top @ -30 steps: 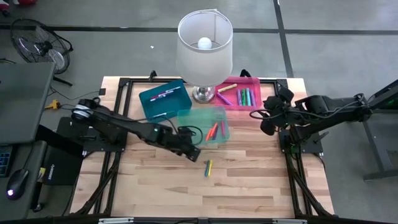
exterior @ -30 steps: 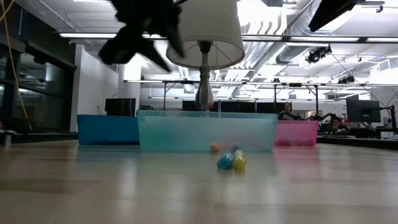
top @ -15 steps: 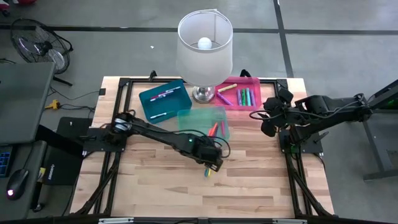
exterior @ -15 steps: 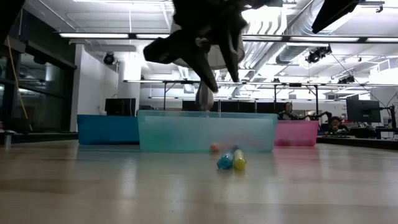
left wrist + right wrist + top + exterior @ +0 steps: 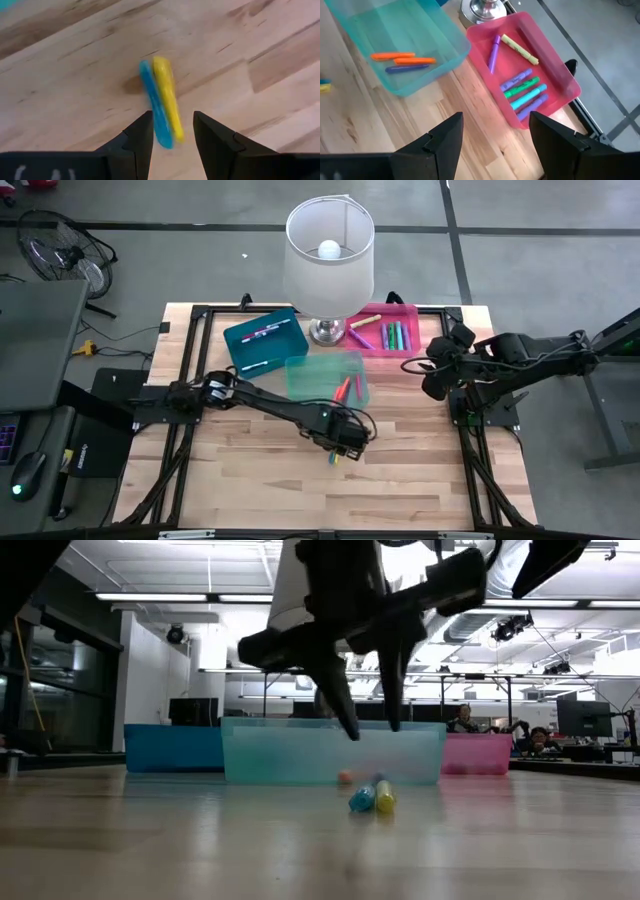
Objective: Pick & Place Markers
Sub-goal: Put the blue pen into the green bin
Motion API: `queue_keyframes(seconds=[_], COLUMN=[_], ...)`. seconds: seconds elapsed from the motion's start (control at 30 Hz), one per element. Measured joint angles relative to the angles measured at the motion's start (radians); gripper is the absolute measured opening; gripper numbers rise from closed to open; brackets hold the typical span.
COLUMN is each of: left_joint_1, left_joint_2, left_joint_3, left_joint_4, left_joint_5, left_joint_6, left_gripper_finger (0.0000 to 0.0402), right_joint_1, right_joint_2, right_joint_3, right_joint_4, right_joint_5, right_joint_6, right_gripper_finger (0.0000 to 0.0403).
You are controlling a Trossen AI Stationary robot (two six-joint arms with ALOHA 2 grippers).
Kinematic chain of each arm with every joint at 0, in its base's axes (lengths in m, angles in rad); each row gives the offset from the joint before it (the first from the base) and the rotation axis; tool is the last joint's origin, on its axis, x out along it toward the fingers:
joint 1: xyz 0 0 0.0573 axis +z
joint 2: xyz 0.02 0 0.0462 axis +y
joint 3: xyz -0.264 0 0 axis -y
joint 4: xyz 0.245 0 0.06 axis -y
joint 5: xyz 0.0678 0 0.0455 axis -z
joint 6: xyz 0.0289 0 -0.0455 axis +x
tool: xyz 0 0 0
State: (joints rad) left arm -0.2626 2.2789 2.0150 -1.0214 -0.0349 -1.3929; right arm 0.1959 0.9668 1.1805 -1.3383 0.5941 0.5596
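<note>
A blue marker (image 5: 156, 107) and a yellow marker (image 5: 167, 97) lie side by side, touching, flat on the wooden table; they also show in the low view (image 5: 372, 798) and the high view (image 5: 335, 453). My left gripper (image 5: 368, 725) hangs open just above them, fingers pointing down, clear of both; in the left wrist view (image 5: 172, 132) its fingers stand either side of the pair's near ends. My right gripper (image 5: 495, 135) is open and empty at the table's right side (image 5: 432, 372).
A clear green bin (image 5: 325, 380) holds orange and purple markers (image 5: 402, 61). A pink bin (image 5: 390, 330) at the far right holds several markers (image 5: 522, 90). A teal bin (image 5: 265, 340) stands at the far left. A lamp (image 5: 330, 255) stands between the bins.
My left gripper has swung from beside the green bin toward the table's right and near edge, and has come down. It now hangs over the blue and yellow markers, which have not moved.
</note>
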Motion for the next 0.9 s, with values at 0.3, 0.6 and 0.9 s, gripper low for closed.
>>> queue_keyframes(seconds=[0.3,0.6,0.9], left_joint_1=[0.001,0.001,0.001], left_joint_2=[0.007,0.052,0.072], left_joint_3=[-0.001,-0.005,-0.003], left_joint_4=[-0.033,-0.033,-0.023], left_joint_5=[-0.004,0.028,0.047], left_joint_6=[0.01,0.023,0.026], left_gripper_finger=[0.0135,0.0135,0.0135], right_joint_1=[0.0,0.0,0.001], right_joint_2=[0.0,0.0,0.0], right_joint_3=[0.0,0.0,0.0], right_joint_4=[-0.015,-0.015,-0.015], right_joint_5=[-0.002,-0.004,-0.028], right_joint_6=[0.011,0.021,0.021], right_gripper_finger=[0.0216,0.0216,0.0216])
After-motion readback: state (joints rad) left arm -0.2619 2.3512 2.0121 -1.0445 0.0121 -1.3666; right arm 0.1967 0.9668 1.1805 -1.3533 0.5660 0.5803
